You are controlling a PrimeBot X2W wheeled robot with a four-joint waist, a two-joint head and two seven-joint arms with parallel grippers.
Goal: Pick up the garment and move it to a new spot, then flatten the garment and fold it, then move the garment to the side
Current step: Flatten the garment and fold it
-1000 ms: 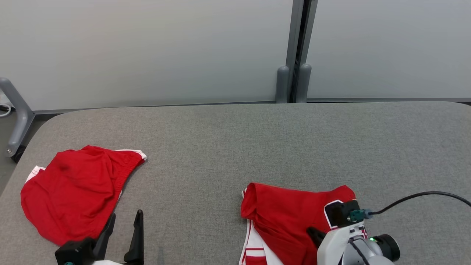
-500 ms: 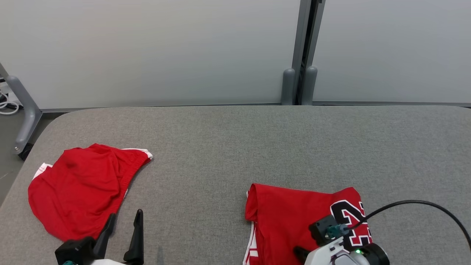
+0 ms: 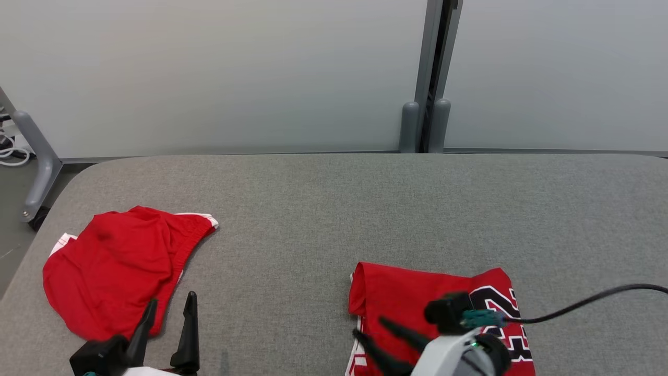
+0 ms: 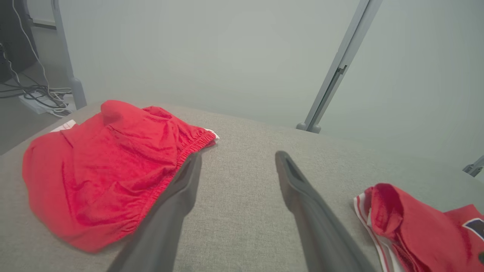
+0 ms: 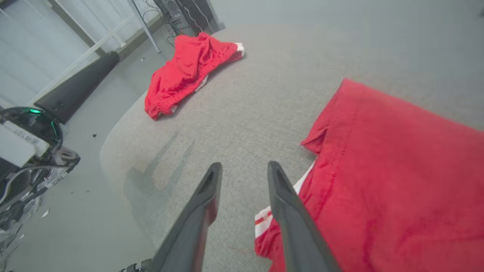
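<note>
- Head view: your jersey [image 3: 402, 292] lies folded near the front of the counter [image 3: 334, 209], number showing; the right claw [image 3: 368, 326] hangs over its near-left edge, fingers parted, gripping nothing
- Left wrist view: your left claw [image 4: 239, 155] stands wide open and empty over bare counter, just beside the crumpled shorts [image 4: 106, 166]
- Right wrist view: the fingers are apart above the jersey's striped corner, cloth lying free. I'd call the folding done, and what's left looks like the move to the side
</note>
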